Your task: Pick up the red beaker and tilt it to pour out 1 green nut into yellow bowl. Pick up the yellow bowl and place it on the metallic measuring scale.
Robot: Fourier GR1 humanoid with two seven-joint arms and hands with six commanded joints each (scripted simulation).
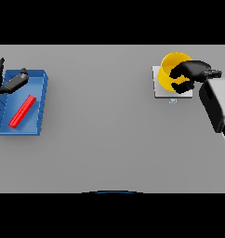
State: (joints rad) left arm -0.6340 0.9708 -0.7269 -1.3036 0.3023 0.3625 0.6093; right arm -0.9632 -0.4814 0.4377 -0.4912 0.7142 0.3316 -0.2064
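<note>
At two o'clock the right robot hand (188, 74), fingers curled on the yellow bowl (170, 69), has it on the metallic scale (157, 88), leaving only release.

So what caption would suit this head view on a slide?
Right hand grips the yellow bowl over the metallic scale; left hand hangs over the blue tray.

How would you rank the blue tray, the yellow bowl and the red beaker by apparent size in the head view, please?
1. Blue tray, clearly largest.
2. Yellow bowl, partly hidden by the right hand.
3. Red beaker, lying in the tray.
</note>
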